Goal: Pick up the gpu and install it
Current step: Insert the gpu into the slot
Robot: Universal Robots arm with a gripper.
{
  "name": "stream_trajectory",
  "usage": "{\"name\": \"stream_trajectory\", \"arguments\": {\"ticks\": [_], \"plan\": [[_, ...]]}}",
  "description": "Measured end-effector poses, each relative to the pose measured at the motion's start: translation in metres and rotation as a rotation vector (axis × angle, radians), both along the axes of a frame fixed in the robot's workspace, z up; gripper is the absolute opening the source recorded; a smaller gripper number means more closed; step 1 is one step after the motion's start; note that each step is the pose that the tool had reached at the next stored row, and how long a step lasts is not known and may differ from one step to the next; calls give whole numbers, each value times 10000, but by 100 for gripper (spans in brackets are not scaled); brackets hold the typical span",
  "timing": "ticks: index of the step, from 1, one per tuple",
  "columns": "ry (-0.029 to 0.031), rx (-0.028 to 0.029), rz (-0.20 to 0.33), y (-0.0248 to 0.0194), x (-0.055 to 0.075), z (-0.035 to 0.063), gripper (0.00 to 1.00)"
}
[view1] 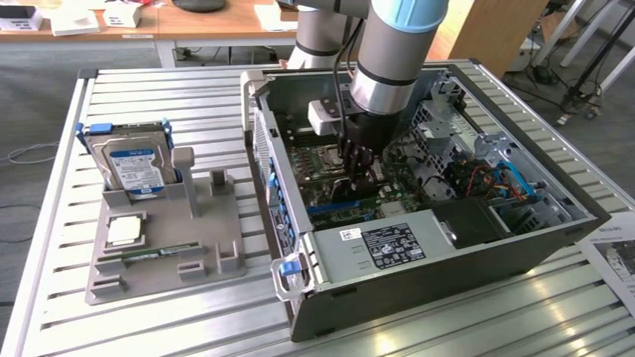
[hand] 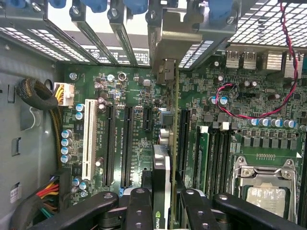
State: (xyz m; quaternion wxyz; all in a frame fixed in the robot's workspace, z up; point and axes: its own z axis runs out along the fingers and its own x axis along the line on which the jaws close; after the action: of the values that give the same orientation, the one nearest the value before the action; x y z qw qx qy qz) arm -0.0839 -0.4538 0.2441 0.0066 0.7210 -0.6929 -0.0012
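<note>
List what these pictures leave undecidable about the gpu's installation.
- Exterior view: the arm and end effector cover the slot, hiding the seating.
- Wrist view: the gpu is edge-on; its body hides the connector beneath.
- Wrist view: the end effector is cut off by the frame edge.
- Exterior view: the power supply label is too small to read.

Only "NVIDIA" on the gpu edge is legible. Unreadable print stands on the hard drive label (view1: 136, 169), power supply label (view1: 392, 246) and motherboard silk-screen (hand: 116, 141).
</note>
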Motion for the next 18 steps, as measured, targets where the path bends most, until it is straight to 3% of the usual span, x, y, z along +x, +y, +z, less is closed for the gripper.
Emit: {"name": "stream_trajectory", "arguments": {"ticks": [18], "plan": [[-24,14,-1,1,-31,6,27]]}}
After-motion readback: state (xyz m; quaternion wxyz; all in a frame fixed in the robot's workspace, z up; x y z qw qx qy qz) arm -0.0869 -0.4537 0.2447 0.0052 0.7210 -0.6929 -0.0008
